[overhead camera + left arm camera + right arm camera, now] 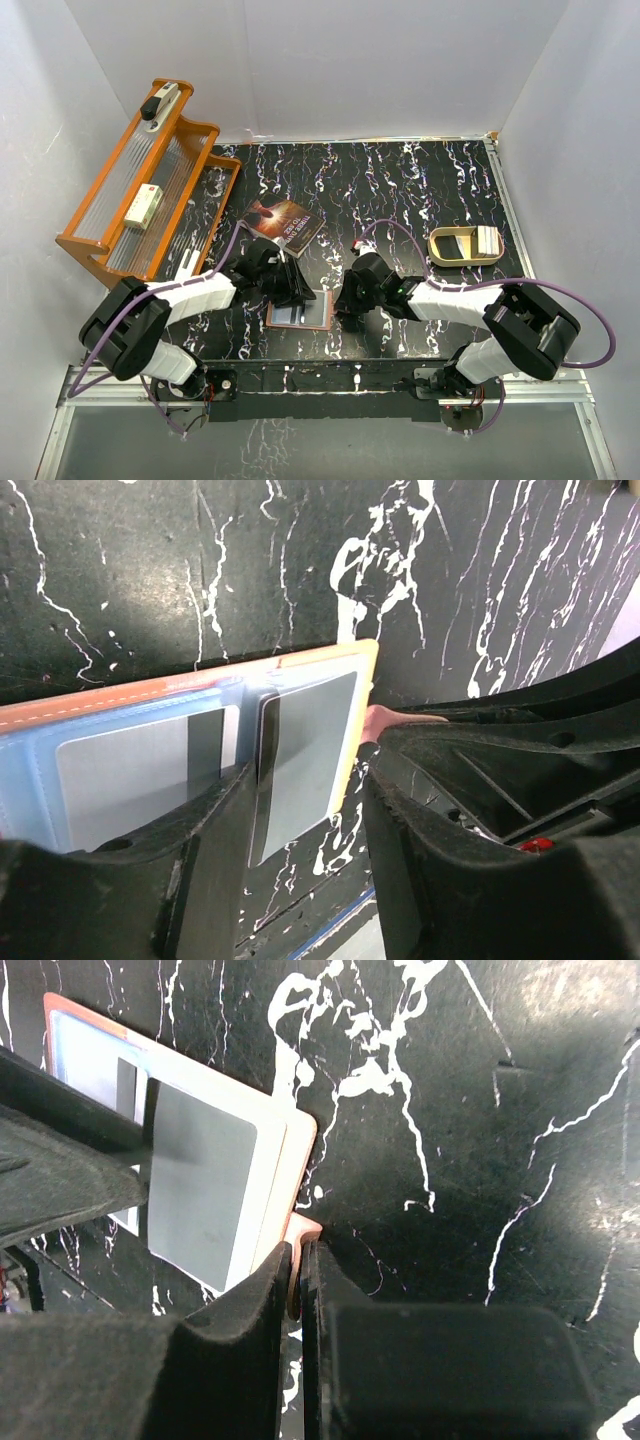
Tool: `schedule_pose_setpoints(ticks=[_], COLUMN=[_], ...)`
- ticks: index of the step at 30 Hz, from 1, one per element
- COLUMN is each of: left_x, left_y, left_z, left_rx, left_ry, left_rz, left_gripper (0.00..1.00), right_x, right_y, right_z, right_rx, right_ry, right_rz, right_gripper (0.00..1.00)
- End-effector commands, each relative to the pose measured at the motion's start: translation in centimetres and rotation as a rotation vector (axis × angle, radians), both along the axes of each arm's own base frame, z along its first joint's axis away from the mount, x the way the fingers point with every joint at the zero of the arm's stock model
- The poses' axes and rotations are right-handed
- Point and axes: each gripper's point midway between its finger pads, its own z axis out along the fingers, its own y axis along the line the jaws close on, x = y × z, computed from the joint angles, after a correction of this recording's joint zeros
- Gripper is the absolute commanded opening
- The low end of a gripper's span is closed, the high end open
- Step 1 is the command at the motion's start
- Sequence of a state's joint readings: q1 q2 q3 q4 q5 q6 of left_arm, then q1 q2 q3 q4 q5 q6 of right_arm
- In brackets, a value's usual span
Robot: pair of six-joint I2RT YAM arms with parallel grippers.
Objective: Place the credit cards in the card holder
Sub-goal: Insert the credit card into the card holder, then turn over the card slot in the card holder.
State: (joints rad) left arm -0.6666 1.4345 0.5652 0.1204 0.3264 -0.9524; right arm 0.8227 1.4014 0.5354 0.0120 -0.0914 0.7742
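The card holder (300, 316) lies opened flat on the dark marbled table, its reddish-brown edge (200, 685) framing a pale blue inside. One grey credit card (305, 745) rests on its right half. A second card (130, 780) sits in the left pocket. My left gripper (305, 870) stands open over the holder's far edge, and the grey card's end lies between its fingers. My right gripper (300, 1270) is shut on the holder's pinkish snap tab (305, 1228) at the right side.
A dark paperback book (285, 225) lies just behind the holder. A beige-gold rounded tin (465, 245) stands at the right. An orange rack (150, 190) fills the back left. The table's near edge (320, 365) runs close below both grippers.
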Motion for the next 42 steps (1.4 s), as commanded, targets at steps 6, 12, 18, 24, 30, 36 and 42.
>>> schedule_pose_setpoints(ticks=[6, 12, 18, 24, 30, 36, 42], left_x=[0.9, 1.3, 1.5, 1.5, 1.2, 1.2, 1.3], left_y=[1.4, 3.4, 5.1, 5.0, 5.3, 6.3, 6.8], left_z=[3.1, 3.2, 3.8, 4.5, 3.7, 2.8, 2.3], left_rx=[0.072, 0.122, 0.040, -0.040, -0.112, -0.094, -0.081], left_ry=[-0.076, -0.071, -0.063, -0.065, -0.021, 0.005, 0.013], left_rz=[0.030, 0.051, 0.078, 0.052, 0.077, 0.116, 0.136], left_gripper=[0.52, 0.53, 0.56, 0.57, 0.57, 0.56, 0.56], right_x=[3.1, 3.2, 2.7, 1.9, 1.4, 1.6, 1.6], right_y=[0.2, 0.4, 2.2, 5.7, 9.2, 11.3, 11.1], right_z=[2.9, 4.6, 6.2, 8.2, 8.0, 6.8, 4.1], right_rx=[-0.071, -0.052, 0.038, 0.147, 0.186, 0.176, 0.116], right_ry=[-0.127, -0.135, -0.117, -0.126, -0.106, -0.091, -0.052], right_rz=[-0.017, -0.020, -0.013, 0.043, 0.102, 0.129, 0.122], right_gripper=[0.21, 0.24, 0.37, 0.31, 0.29, 0.29, 0.28])
